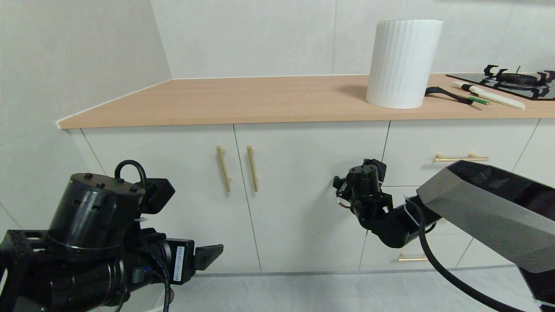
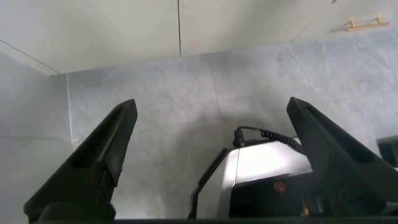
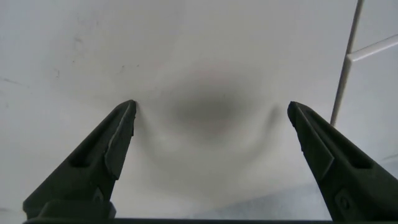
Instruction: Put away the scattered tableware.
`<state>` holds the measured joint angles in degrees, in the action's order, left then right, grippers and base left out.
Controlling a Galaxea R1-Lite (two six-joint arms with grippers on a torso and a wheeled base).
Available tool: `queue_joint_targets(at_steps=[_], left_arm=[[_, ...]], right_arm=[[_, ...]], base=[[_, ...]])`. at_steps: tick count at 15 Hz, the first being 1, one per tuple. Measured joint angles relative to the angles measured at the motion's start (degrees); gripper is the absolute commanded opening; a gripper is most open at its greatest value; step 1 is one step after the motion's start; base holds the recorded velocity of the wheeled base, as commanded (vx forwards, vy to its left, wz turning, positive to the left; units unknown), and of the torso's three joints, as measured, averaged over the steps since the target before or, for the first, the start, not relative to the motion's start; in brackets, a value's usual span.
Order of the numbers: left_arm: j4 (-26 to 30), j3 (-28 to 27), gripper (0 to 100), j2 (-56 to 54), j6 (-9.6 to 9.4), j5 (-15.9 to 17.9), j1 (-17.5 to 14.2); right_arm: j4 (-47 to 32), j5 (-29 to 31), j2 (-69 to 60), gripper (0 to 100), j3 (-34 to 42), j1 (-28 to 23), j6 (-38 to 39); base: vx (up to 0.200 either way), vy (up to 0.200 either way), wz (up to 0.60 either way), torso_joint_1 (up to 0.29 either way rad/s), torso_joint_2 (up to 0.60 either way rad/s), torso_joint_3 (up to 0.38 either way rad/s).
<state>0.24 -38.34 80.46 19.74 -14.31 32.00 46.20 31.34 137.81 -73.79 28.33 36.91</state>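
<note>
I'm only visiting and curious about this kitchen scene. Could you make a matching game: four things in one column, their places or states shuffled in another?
1. white ribbed holder
2. stove burner
3. gold handles
4. right gripper

a. on the cabinet doors
b. far right end of the counter
c. open, facing one of those doors
d. upright on the counter, beside utensils

Pairs: 1-d, 2-b, 3-a, 4-c.

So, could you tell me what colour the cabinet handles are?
Gold handles, best in head view.

container: white, ribbed | countertop: light wood | cabinet handles: gold
</note>
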Motion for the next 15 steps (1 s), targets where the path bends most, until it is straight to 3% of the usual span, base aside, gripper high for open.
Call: queue_joint_targets(at_steps=[3, 4, 8, 15], left_arm=[[0.02, 0.02, 100, 0.00, 0.02, 0.00, 0.00], [0.00, 0.02, 100, 0.02, 0.02, 0.00, 0.00], [0.00, 0.02, 100, -0.02, 0.02, 0.02, 0.00], [0.02, 0.78, 100, -6.47, -0.66, 0.02, -0.56]], right_arm=[[0.18, -0.88, -0.96, 100, 2.44, -0.16, 0.09], [0.09, -3.57, -2.29, 100, 5.27, 0.17, 0.09], [-0.04, -24.43, -13.14, 100, 21.15, 1.65, -2.07], [-0.35, -18.59, -35.22, 100, 36.47, -1.24, -12.47]], base=[[0.000, 0.000, 0.00, 0.000, 0.00, 0.000], [0.000, 0.000, 0.00, 0.000, 0.00, 0.000], [0.000, 0.000, 0.00, 0.000, 0.00, 0.000], [0.000, 0.000, 0.00, 0.000, 0.00, 0.000]])
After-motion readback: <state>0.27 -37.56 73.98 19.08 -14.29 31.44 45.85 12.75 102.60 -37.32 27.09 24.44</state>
